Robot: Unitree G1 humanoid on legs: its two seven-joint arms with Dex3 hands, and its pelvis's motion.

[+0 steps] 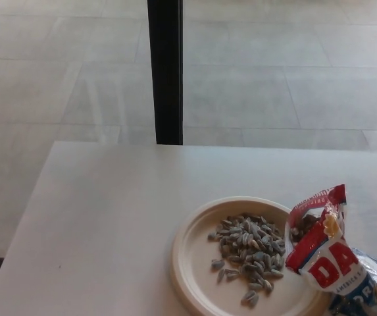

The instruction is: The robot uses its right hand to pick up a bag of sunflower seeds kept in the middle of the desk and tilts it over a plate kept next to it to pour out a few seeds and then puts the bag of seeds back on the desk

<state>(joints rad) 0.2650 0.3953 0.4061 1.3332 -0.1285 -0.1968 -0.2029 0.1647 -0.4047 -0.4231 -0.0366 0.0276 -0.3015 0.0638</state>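
Observation:
The bag of sunflower seeds point(329, 260), red, white and blue with its top torn open, rests on the desk at the lower right, leaning against the right rim of the plate. Dark seeds show in its open mouth. The round beige plate point(191, 253) lies just left of it and carries a heap of grey striped seeds point(249, 253) at its middle. Neither of my hands shows in the head view, and nothing holds the bag.
The white desk point(109, 217) runs to a left edge and a far edge, with grey tiled floor beyond. A black vertical post point(165, 69) stands behind the desk's far edge.

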